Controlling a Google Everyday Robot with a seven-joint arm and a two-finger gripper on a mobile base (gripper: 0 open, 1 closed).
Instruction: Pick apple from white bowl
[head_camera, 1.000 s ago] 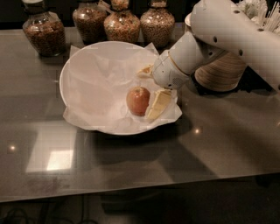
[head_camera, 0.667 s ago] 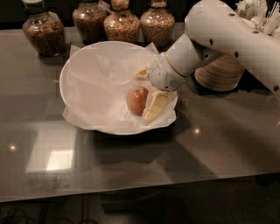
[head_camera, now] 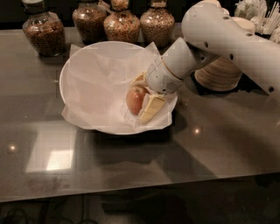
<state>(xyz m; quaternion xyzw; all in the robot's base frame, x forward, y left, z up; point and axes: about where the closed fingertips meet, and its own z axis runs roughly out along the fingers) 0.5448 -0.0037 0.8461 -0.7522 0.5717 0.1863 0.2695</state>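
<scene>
The reddish-orange apple point(head_camera: 134, 100) lies low in the right part of the wide white bowl point(head_camera: 72, 72), on its crinkled white paper lining. My gripper point(head_camera: 140, 99) reaches into the bowl from the right on the white arm point(head_camera: 227, 37). Its cream fingers straddle the apple: the near finger point(head_camera: 151, 109) presses on the apple's right side, and the far finger point(head_camera: 139, 79) sits just behind its top. The gripper is closing on the apple, which still rests in the bowl.
Several glass jars of grains point(head_camera: 41, 30) point(head_camera: 122, 24) stand along the back edge. A stack of tan plates point(head_camera: 218, 72) sits right of the bowl, behind the arm. A holder of white utensils point(head_camera: 258, 13) is at the far right corner. The glossy grey table point(head_camera: 131, 166) extends forward.
The fingers have drawn in around the apple, the near one moving left against it. The arm shifted slightly left; the apple stayed almost in place.
</scene>
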